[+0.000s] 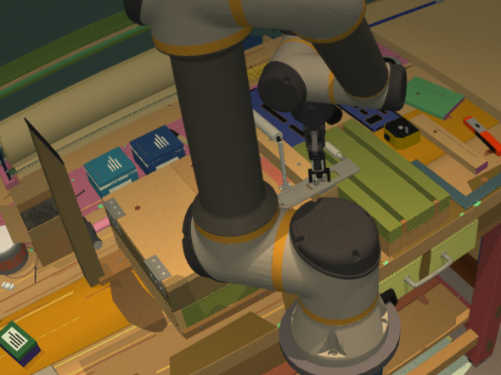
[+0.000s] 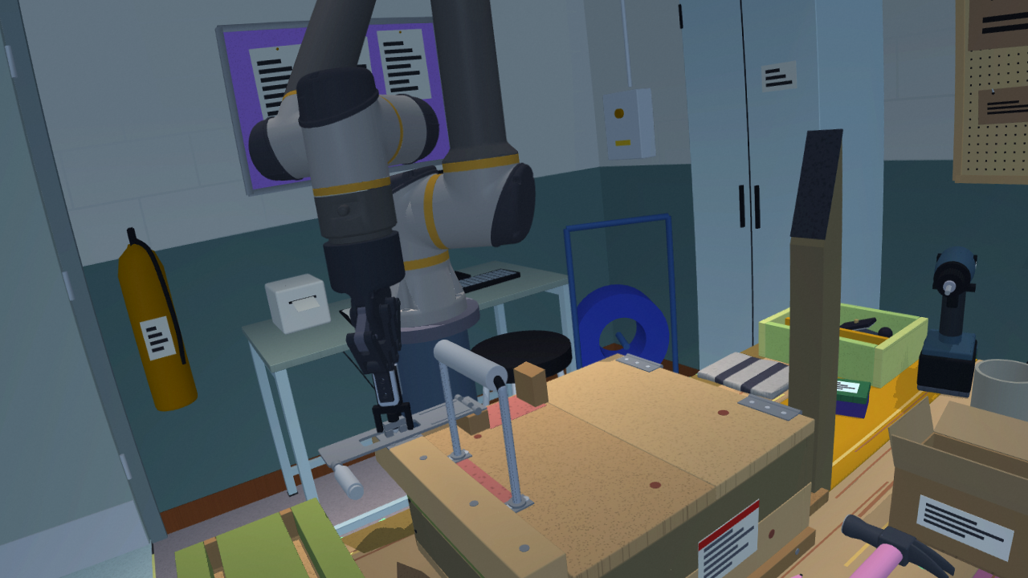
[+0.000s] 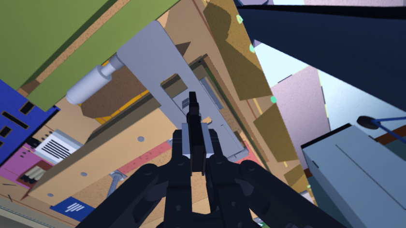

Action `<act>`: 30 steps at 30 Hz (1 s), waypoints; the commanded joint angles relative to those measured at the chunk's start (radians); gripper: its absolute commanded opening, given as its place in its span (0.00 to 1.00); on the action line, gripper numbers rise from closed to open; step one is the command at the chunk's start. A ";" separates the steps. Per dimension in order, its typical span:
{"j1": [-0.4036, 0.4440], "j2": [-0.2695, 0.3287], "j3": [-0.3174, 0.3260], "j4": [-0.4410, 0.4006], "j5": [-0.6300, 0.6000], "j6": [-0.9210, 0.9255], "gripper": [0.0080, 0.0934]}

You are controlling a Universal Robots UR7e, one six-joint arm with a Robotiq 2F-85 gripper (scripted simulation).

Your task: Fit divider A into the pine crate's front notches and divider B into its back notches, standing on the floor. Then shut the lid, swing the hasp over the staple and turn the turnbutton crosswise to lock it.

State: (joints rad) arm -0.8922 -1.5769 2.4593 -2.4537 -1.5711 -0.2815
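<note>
The pine crate [image 2: 604, 460] sits mid-bench with its lid [image 1: 157, 212] down flat. A bar handle [image 2: 471, 359] on two threaded posts rises from the lid's front edge. The grey slotted hasp [image 1: 318, 180] sticks out level from the crate's front, with a small grey knob [image 3: 89, 83] at its free end. My gripper [image 1: 319, 177] is closed just above the hasp and points straight down onto the plate. The staple and turnbutton are hidden. The dividers are hidden.
My own arm [image 1: 225, 127] blocks much of the side camera. A green slatted pallet [image 1: 382, 178] lies right of the hasp. A tall brown board [image 1: 63, 199] stands behind the crate's hinges. Blue boxes [image 1: 136, 157], a yellow tape measure [image 1: 401, 132] and a hammer [image 2: 891, 550] lie around.
</note>
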 commanded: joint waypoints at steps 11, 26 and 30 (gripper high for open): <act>0.000 0.000 0.000 0.000 0.000 0.360 0.00; 0.000 0.000 0.000 0.000 0.000 0.769 0.00; 0.000 0.000 0.000 0.000 0.000 0.842 0.00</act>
State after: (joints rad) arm -0.8926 -1.5760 2.4589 -2.4555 -1.5709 0.5622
